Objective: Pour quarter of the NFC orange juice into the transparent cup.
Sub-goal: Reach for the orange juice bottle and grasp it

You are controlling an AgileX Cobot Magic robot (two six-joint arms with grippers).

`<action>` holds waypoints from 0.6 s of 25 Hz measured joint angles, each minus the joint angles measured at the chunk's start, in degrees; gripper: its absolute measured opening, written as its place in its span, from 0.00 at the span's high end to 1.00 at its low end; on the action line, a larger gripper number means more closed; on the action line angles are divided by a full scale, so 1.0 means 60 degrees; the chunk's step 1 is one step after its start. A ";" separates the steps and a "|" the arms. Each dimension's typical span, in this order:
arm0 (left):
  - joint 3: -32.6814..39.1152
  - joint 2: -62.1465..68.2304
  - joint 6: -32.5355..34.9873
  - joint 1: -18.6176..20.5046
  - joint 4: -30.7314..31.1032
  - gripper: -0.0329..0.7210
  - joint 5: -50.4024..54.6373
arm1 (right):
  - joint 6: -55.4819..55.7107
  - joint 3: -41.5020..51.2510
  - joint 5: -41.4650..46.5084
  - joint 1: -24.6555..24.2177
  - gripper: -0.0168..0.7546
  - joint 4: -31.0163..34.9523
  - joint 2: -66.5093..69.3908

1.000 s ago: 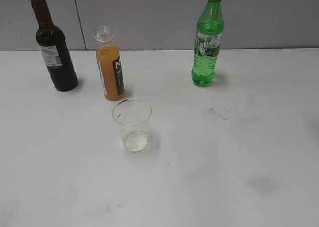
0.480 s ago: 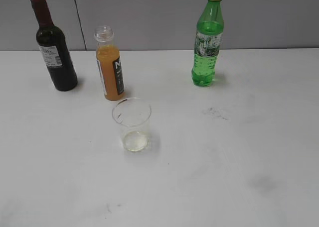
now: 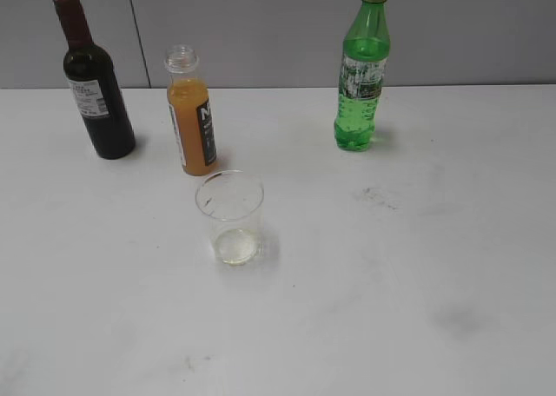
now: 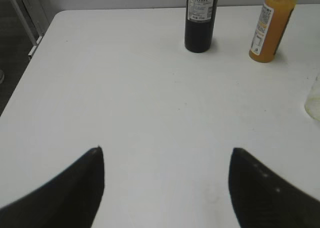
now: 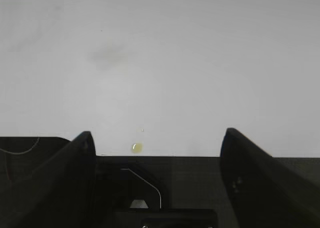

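Observation:
The NFC orange juice (image 3: pixel 192 118), a small clear bottle of orange liquid with a black-and-white label and no cap, stands upright on the white table (image 3: pixel 391 266). It also shows in the left wrist view (image 4: pixel 270 25) at the upper right. The transparent cup (image 3: pixel 230 217) stands upright just in front of the juice bottle, with a trace of pale liquid at its bottom; its edge shows in the left wrist view (image 4: pixel 314 100). My left gripper (image 4: pixel 166 155) is open and empty, far short of the bottles. My right gripper (image 5: pixel 157 138) is open and empty over the table's near edge. Neither gripper shows in the exterior view.
A dark wine bottle (image 3: pixel 94 83) stands at the back left, also in the left wrist view (image 4: pixel 201 18). A tall green bottle (image 3: pixel 361 70) stands at the back right. A small yellowish drop (image 5: pixel 136 147) lies near the table's front edge. A grey wall is behind.

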 joint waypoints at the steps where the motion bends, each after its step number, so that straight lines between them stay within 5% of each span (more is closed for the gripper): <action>1: 0.0000 0.0000 0.0000 0.0000 0.0000 0.18 0.0000 | 0.0000 0.0097 -0.0013 0.0000 0.21 0.0009 -0.0435; 15: 0.0008 0.0000 0.0000 0.0000 -0.0001 0.18 0.0088 | 0.0000 0.0564 -0.1347 0.0000 0.21 0.0038 -0.3051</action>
